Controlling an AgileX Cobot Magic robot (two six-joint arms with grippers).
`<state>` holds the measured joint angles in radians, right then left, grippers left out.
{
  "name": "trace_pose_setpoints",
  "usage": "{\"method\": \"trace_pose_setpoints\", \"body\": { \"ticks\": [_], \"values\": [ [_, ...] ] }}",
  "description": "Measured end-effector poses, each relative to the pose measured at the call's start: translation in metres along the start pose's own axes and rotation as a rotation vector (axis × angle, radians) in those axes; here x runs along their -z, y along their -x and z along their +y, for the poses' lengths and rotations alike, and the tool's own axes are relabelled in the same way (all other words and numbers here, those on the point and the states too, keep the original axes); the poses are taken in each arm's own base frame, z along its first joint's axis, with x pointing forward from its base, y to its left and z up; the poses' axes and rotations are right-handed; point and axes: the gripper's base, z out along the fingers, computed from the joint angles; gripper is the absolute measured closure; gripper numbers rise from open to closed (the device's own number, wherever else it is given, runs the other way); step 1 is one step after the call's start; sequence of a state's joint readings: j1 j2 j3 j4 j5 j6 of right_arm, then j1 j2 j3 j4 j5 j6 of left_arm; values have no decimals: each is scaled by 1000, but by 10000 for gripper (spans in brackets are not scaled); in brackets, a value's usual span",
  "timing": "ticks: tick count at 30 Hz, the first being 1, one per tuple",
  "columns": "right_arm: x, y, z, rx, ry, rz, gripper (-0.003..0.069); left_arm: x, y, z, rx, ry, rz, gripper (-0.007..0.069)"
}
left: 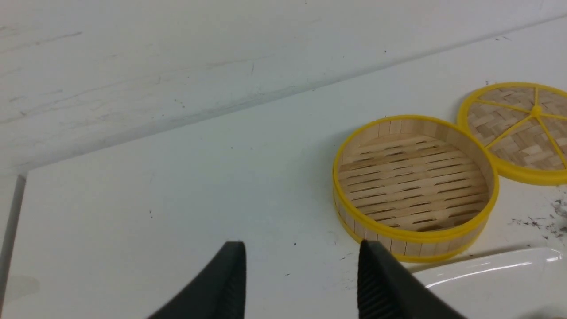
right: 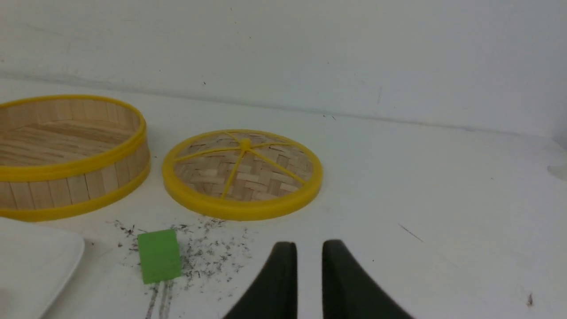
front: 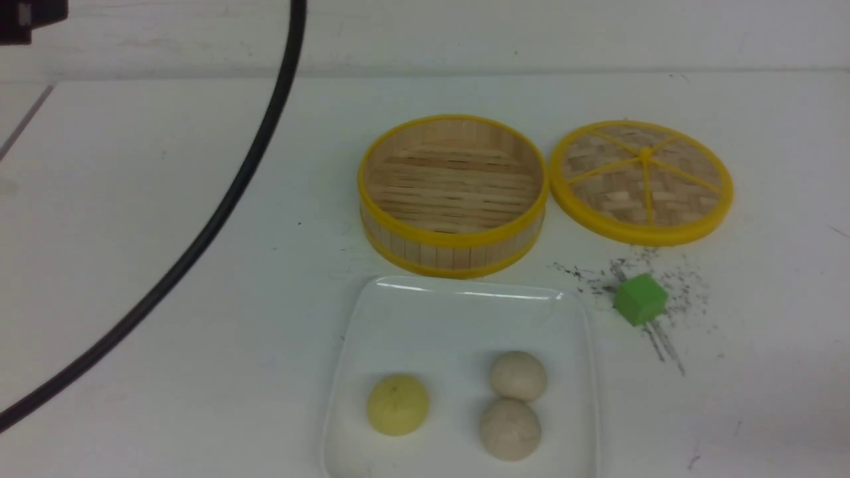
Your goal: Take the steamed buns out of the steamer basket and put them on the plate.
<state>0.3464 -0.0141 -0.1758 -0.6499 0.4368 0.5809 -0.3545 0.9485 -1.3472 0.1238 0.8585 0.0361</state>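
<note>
The steamer basket [front: 453, 239] stands at mid-table with nothing on its slatted floor. In front of it lies the white square plate [front: 458, 312]. On the plate rest the two steamed buns, a pale yellow one [front: 398, 404] and an off-white one [front: 518, 376], with a larger beige speckled bun [front: 510, 429] touching the off-white one. Neither gripper shows in the front view. My left gripper [left: 301, 243] is open and empty, hanging left of the basket [left: 416, 232] and plate [left: 487, 283]. My right gripper [right: 308, 243] is nearly closed with only a slim gap, empty, right of the green cube.
The flat woven lid [front: 642, 179] lies right of the basket. A green cube [front: 640, 299] sits among dark specks right of the plate. A black cable [front: 219, 206] arcs across the left of the table. The wall runs along the back.
</note>
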Motion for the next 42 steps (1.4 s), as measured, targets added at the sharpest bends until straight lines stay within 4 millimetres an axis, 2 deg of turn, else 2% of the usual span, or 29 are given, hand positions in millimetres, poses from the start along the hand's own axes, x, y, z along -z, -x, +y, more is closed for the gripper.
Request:
{"method": "trace_pose_setpoints", "body": {
  "ticks": [7, 11, 14, 18, 21, 22, 29, 30, 34, 35, 36, 42],
  "values": [
    [0, 0, 0, 0, 4, -5, 539, 0, -5, 6, -6, 65, 53, 288],
    [0, 0, 0, 0, 4, -5, 535, -1, -18, 3, 44, 42, 130, 296],
    [0, 1, 0, 1, 3, -6, 531, 0, -28, -4, 53, -12, 108, 322],
    [0, 1, 0, 2, 3, -6, 525, 6, -59, -13, 64, -75, 34, 386],
    [0, 1, 0, 8, 1, -7, 525, 11, -72, -14, 61, -77, 6, 397],
    [0, 1, 0, 17, -2, -10, 524, 14, -88, -16, 56, -77, -7, 398],
    [0, 1, 0, 23, -4, -12, 517, 33, -135, -20, 56, -65, -198, 398],
    [0, 1, 0, 23, -4, -12, 517, 32, -136, -21, 57, -65, -197, 398],
    [0, 1, 0, 24, -4, -13, 517, 30, -172, -25, 84, -68, -212, 392],
    [0, 1, 0, 24, -4, -13, 517, 30, -172, -25, 86, -68, -215, 392],
    [0, 1, 0, 24, -4, -13, 515, 27, -182, -27, 108, -71, -204, 391],
    [0, 1, 0, 24, -4, -14, 510, 19, -201, -30, 151, -78, -194, 391]
  ]
}}
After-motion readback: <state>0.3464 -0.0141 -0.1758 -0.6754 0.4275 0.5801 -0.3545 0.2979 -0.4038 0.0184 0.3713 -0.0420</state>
